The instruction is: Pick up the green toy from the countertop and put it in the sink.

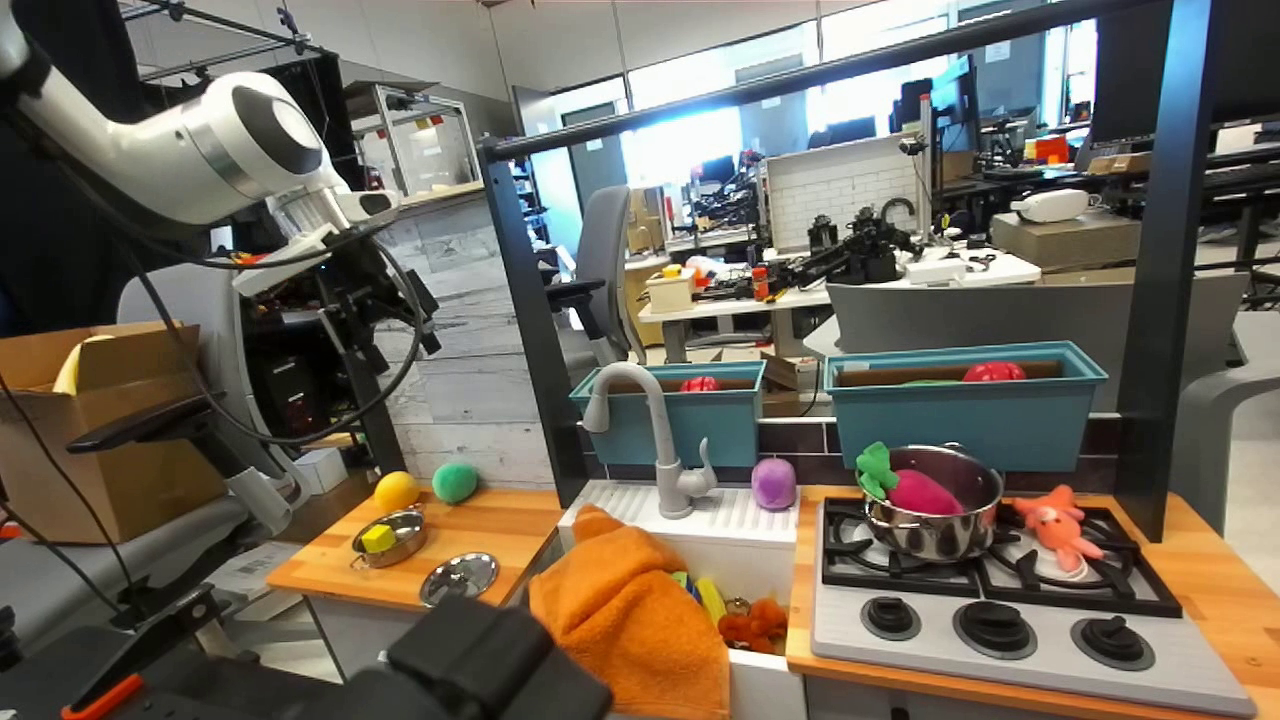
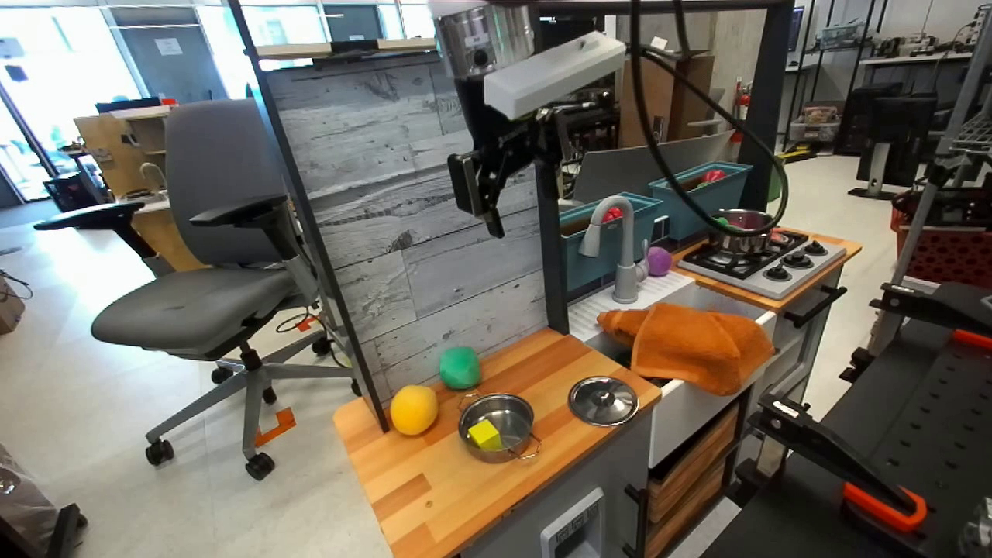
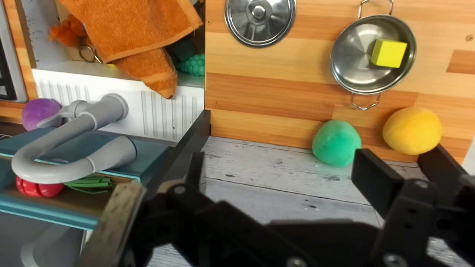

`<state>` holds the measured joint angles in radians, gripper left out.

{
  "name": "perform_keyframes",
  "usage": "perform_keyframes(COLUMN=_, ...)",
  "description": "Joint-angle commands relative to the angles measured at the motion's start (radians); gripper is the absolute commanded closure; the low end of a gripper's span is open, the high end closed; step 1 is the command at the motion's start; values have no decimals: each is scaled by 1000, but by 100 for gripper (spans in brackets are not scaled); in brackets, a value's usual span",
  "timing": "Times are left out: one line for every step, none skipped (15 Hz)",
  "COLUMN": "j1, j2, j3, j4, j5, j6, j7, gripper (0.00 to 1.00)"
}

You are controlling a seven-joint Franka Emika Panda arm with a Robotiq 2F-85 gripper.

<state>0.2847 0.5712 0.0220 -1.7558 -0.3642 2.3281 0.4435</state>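
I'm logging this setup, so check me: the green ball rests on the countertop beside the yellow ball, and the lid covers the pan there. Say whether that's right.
Not quite: the wrist view shows the lid lying on the countertop, apart from the open pan. The green ball does rest there beside the yellow ball.

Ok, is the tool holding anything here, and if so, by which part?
Nothing is held: the tool is open and well apart from the green toy, which rests on the countertop.
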Motion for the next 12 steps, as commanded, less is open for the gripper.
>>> perform_keyframes(j1=38, j2=179, j3=-38, j4=237, j5=15, j6=-123, j7=-9, gripper=0)
perform_keyframes(j1=41, j2=221, j3=-43, j4=282, j5=19, j6=-142, j7=-11, gripper=0)
perform_keyframes(j1=43, j2=257, j3=-44, j4=320, j5=24, j6=-159, j7=-18, gripper=0)
perform_keyframes(j1=46, j2=290, j3=-43, j4=351, j5=28, j6=-179, j7=-24, gripper=0)
perform_keyframes(j1=47, j2=320, j3=-42, j4=377, j5=31, j6=-184, j7=-27, gripper=0)
perform_keyframes(j1=49, j2=350, j3=-39, j4=402, j5=37, j6=-194, j7=-33, gripper=0)
perform_keyframes(j1=49, j2=377, j3=-36, j4=423, j5=42, j6=-194, j7=-39, gripper=0)
perform_keyframes(j1=48, j2=401, j3=-31, j4=435, j5=48, j6=-184, j7=-50, gripper=0)
perform_keyframes(j1=48, j2=424, j3=-27, j4=450, j5=55, j6=-179, j7=-65, gripper=0)
perform_keyframes(j1=49, j2=450, j3=-24, j4=467, j5=61, j6=-178, j7=-82, gripper=0)
perform_keyframes(j1=50, j2=472, j3=-21, j4=483, j5=66, j6=-174, j7=-98, gripper=0)
perform_keyframes(j1=49, j2=496, j3=-16, j4=501, j5=74, j6=-170, j7=-119, gripper=0)
